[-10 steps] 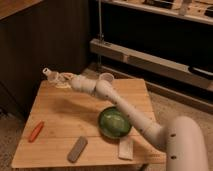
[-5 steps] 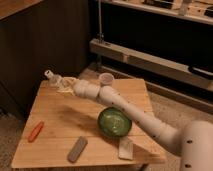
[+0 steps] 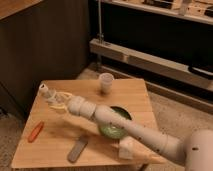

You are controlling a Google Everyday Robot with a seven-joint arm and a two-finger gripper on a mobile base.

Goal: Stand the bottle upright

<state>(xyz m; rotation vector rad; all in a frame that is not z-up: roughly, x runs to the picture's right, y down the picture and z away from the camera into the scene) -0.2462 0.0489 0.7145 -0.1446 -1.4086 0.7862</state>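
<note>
Your gripper [image 3: 57,101] is over the far left of the table [image 3: 60,127], shut and empty.

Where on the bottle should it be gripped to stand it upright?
The bottle: grip its slim body below the narrow neck, from the side away from the cap. The gripper sits shut on nothing, over the table.
</note>
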